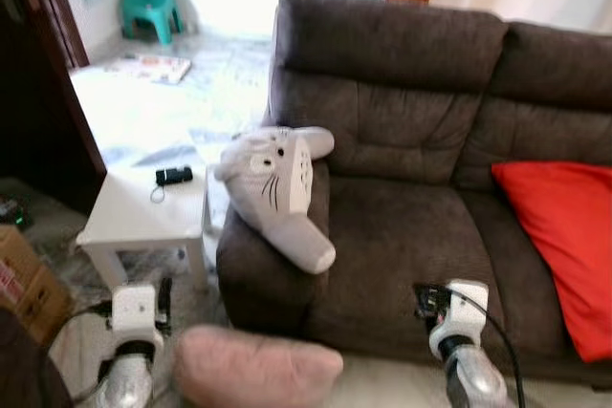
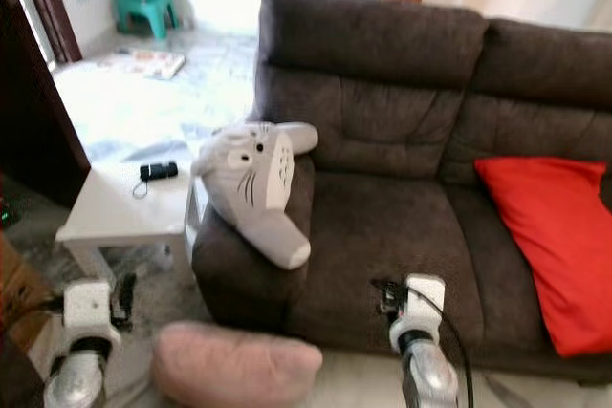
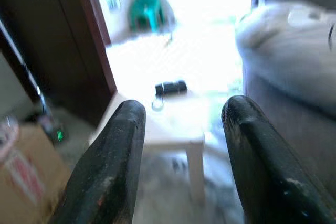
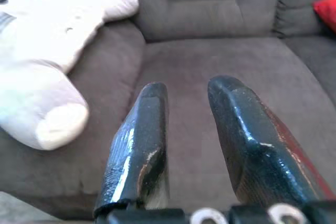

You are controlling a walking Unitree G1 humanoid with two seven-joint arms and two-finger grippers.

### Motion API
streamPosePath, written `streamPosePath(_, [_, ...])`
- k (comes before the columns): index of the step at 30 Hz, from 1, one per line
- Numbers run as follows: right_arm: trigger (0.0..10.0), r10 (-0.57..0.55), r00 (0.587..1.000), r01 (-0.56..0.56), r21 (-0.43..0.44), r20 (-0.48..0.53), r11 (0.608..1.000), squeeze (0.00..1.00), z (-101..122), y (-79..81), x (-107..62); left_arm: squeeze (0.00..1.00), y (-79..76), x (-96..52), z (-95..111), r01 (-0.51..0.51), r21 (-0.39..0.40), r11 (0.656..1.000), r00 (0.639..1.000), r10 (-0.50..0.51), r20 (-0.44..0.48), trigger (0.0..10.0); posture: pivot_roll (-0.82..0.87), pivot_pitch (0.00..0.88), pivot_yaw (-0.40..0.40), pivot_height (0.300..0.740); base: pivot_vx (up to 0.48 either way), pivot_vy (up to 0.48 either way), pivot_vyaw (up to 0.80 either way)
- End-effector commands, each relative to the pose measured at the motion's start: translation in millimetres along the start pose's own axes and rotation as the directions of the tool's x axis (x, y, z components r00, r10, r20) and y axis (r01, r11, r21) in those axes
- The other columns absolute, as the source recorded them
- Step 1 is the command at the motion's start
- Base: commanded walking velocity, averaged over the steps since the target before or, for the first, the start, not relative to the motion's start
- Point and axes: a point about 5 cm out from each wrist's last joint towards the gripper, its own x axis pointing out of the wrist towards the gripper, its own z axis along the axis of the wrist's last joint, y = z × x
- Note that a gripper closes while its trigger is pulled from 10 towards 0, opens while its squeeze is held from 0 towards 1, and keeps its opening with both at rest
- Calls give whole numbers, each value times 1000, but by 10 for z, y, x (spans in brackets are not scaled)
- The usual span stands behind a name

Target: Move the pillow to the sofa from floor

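Observation:
A soft pink pillow (image 1: 253, 365) lies low in front of the dark brown sofa (image 1: 402, 226), between my two arms; it looks blurred. My left arm (image 1: 134, 327) is to its left, and the left gripper (image 3: 181, 111) is open with nothing between its fingers, facing the white side table. My right arm (image 1: 459, 327) is to the pillow's right. The right gripper (image 4: 186, 90) is open and empty, pointing at the sofa seat. Neither gripper touches the pillow.
A grey plush toy (image 1: 282, 183) drapes over the sofa's left armrest and a red cushion (image 1: 564, 236) leans at the seat's right. A white side table (image 1: 143, 212) with a small black object (image 1: 174, 176) stands left of the sofa. A cardboard box (image 1: 24, 284) sits far left.

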Motion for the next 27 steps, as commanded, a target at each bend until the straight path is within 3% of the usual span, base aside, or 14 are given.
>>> streamPosePath(1, [10000, -6, 999, 6, -4, 37, 1000, 0, 34, -2, -29, 0, 6, 24, 136, -3, 12, 1000, 998, 2, 59, 10000, 192, 0, -136, 740, 0, 0, 0])
streamPosePath(2, [10000, -8, 998, 8, -10, 65, 1000, 0, 76, 26, -26, 0, 38, 70, 283, -13, 16, 1000, 993, 11, 120, 10000, 196, 0, -137, 740, 0, 0, 0])
streamPosePath(4, [10000, 4, 995, -3, -13, 95, 1000, 0, 118, 59, -22, 0, 52, 102, 388, -20, 11, 1000, 987, 18, 160, 10000, 199, 0, -139, 740, 0, 0, 0])
streamPosePath(8, [10000, 29, 991, -26, -23, 133, 999, 0, 196, 112, -6, 0, 54, 141, 502, -30, 0, 1000, 984, 29, 178, 10000, 199, 8, -141, 740, 0, 0, 0])
streamPosePath(27, [10000, 37, 988, -27, -67, 153, 997, 0, 353, 138, 57, 0, 63, 159, 585, -29, -15, 999, 990, 30, 138, 10000, 187, 43, -138, 740, 0, 0, 0])
